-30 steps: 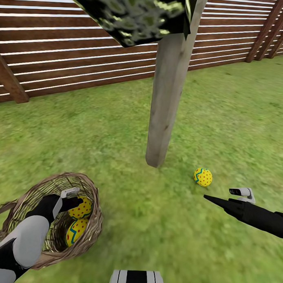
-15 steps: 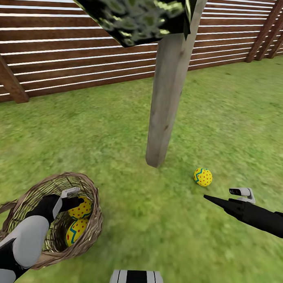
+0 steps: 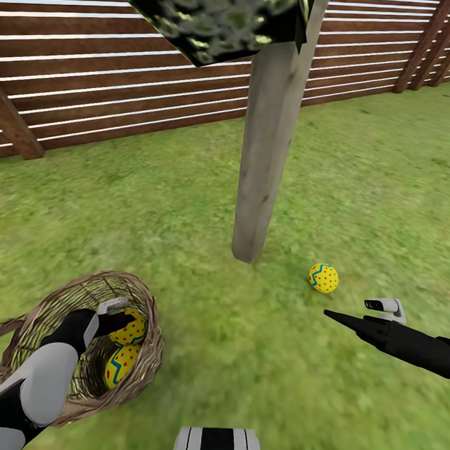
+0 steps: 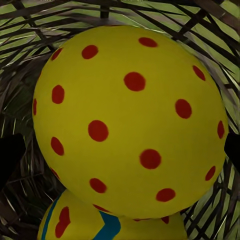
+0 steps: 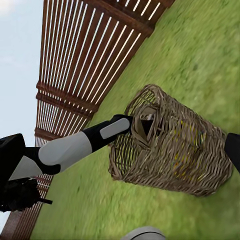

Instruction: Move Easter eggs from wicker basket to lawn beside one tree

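left gripper [image 3: 121, 323] down in the wicker basket [image 3: 146, 352] | dotted egg [image 4: 130, 117] dead ahead between our fingers, which look apart, not clamped | right gripper [image 3: 332, 314] far off, can't tell its fingers

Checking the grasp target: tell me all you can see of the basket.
The basket is brown open-weave wicker, round, with a loop handle at the rim. It stands on the lawn, upright, its mouth facing the head camera. Two yellow eggs lie inside: a red-dotted one above one with a blue zigzag. The left gripper reaches into its mouth at the dotted egg. Grass shows through the weave.
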Available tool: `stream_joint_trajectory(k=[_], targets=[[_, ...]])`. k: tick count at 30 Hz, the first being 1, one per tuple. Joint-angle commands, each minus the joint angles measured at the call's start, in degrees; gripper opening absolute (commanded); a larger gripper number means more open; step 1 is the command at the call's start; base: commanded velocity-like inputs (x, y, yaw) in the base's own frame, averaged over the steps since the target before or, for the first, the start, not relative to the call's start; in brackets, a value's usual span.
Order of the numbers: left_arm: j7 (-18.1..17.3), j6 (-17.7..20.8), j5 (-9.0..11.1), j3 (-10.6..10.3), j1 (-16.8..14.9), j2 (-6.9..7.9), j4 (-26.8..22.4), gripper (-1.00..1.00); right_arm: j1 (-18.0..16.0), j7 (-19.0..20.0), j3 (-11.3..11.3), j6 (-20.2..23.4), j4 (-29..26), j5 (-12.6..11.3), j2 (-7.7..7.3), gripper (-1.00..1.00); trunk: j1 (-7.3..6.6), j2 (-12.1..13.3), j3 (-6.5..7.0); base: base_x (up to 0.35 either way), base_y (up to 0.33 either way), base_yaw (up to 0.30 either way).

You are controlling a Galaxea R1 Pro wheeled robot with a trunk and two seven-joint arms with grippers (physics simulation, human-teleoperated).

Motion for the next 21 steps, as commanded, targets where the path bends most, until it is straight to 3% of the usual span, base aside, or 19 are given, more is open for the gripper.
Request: stream_joint_trajectory(k=[1,4,9,21], targets=[[-0.5,0.2,-0.6,0.4,0.0,-0.05,-0.1,1.0,0.0,0.1,0.0,0.3,0.0,0.0,-0.01,1.0,-0.01,0.0,-0.04,0.0,0.0,0.0],[-0.5,-0.3,-0.6,0.4,0.0,-0.07,-0.1,1.0,0.0,0.1,0.0,0.3,0.0,0.0,-0.01,1.0,-0.01,0.0,-0.04,0.0,0.0,0.0],[-0.5,-1.3,-0.6,0.4,0.0,-0.11,-0.1,1.0,0.0,0.1,0.0,0.3,0.0,0.0,-0.01,1.0,0.12,-0.1,-1.15,0.0,0.0,0.0],[-0.5,-1.8,-0.6,0.4,0.0,-0.11,-0.1,1.0,0.0,0.1,0.0,0.3,0.0,0.0,-0.01,1.0,0.17,-0.1,-1.59,0.0,0.0,0.0]])
